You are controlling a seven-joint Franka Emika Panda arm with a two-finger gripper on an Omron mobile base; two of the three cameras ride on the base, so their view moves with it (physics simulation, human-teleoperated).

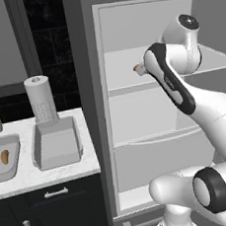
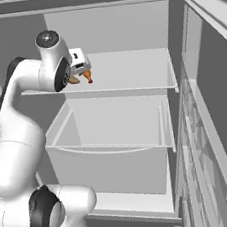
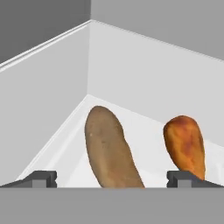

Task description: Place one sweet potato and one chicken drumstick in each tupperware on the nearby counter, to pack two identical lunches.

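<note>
Two items lie on the fridge shelf [image 2: 131, 78]: sweet potato [image 3: 111, 148] between the wide-apart jaws, chicken drumstick [image 3: 184, 144] at 3 o'clock. Empty tupperware [image 1: 56, 143] is staged on the surface [image 1: 52, 172] for loading.

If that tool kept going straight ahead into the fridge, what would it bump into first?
Probably the sweet potato, lying between the open tool's fingertips on the fridge shelf. The chicken drumstick sits off to one side; depth is uncertain.

Brown sweet potato [image 3: 109, 148], orange-brown chicken drumstick [image 3: 184, 146], white fridge shelf [image 3: 144, 127], light-grey tupperware [image 1: 56, 143].
</note>
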